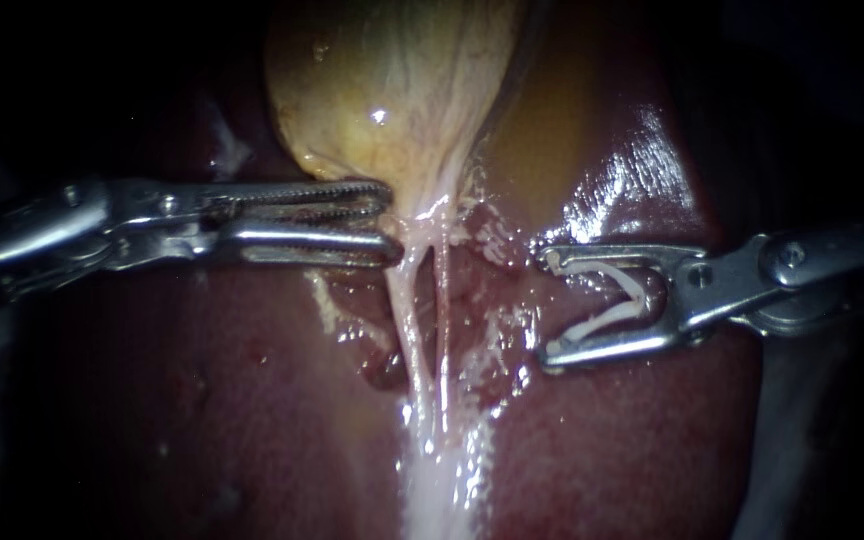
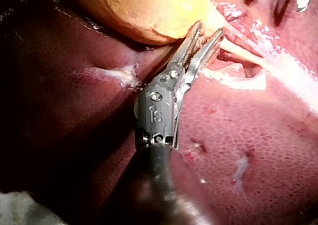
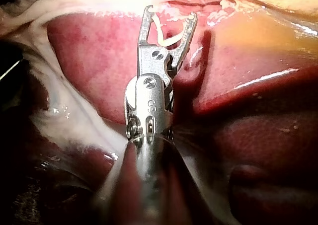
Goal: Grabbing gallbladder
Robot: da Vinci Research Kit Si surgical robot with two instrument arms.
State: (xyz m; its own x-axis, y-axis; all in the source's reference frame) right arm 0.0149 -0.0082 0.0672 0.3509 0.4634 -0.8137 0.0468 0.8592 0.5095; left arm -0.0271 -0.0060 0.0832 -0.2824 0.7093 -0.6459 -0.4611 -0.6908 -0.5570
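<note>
Pale and wet, a band of tissue (image 1: 439, 480) runs up the middle of the endoscope view nearest the camera. It lies on the dark red liver (image 1: 202, 400) and divides into two thin strands (image 1: 410, 320) that climb toward the instruments.

Farther in, your two instruments face each other across those strands. Your right instrument (image 1: 549, 305) comes in from the right and stops just short of them, over the liver. Its jaws stand wide apart, and a white clip (image 1: 602, 320) sits between them with one leg against each jaw, so they have hold of the clip and of no tissue. Your right wrist view shows the same thing: the right instrument (image 3: 170, 14) is spread in a broad V, with the clip (image 3: 164, 34) bent inside it and the liver (image 3: 99, 61) underneath.

Your left instrument (image 1: 392, 215) reaches in level from the left. Its jaws are long and toothed, and a narrow gap shows along their length. The tips lie against the side of the neck where the strands meet the gallbladder (image 1: 392, 90), with the upper jaw under the organ's lower curve. In your left wrist view, the left instrument (image 2: 208, 30) shows that slim gap too, with one jaw touching the underside of the gallbladder (image 2: 149, 11). No fold of tissue is clearly clamped between the jaws.

Farthest from the camera, the yellow gallbladder bulges upward in the endoscope view, resting on the liver and tapering down to that neck.
</note>
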